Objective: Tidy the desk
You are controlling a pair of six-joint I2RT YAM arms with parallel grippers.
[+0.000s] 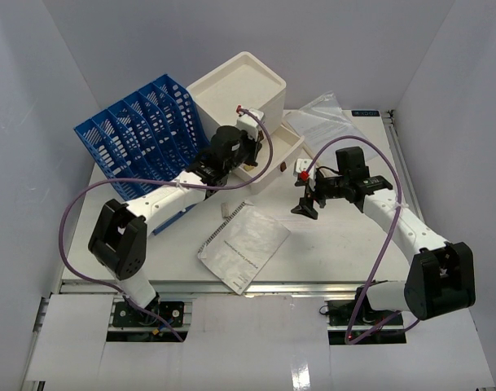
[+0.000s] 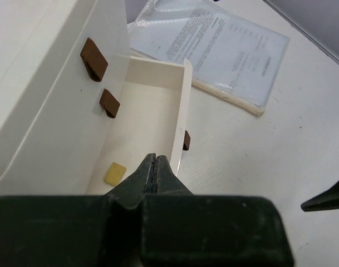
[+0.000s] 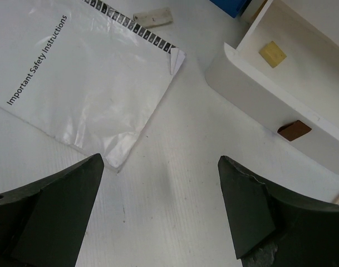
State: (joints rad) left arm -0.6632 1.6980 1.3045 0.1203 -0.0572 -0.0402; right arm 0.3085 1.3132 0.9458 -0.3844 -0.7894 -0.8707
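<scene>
The desk [image 1: 337, 244] is a white tabletop with rail edging. A white drawer box [image 1: 239, 90] stands at its back, and its bottom drawer [image 2: 150, 111] is pulled open. Inside the drawer lies a small yellow note [image 2: 114, 172]. My left gripper [image 2: 156, 157] is shut and holds nothing, its tips over the near end of that drawer. My right gripper [image 3: 160, 160] hangs open above bare desk, with the drawer front and its brown handle [image 3: 294, 130] beyond it to the left. A bagged booklet [image 3: 74, 72] headed "Important Safety Instructions" lies to its left.
A blue file rack [image 1: 146, 134] leans at the back left beside the box. A clear sleeve with papers [image 1: 325, 118] lies at the back right. A small white block [image 1: 226, 209] lies next to the booklet, and the rack's lower edge shows under the left arm.
</scene>
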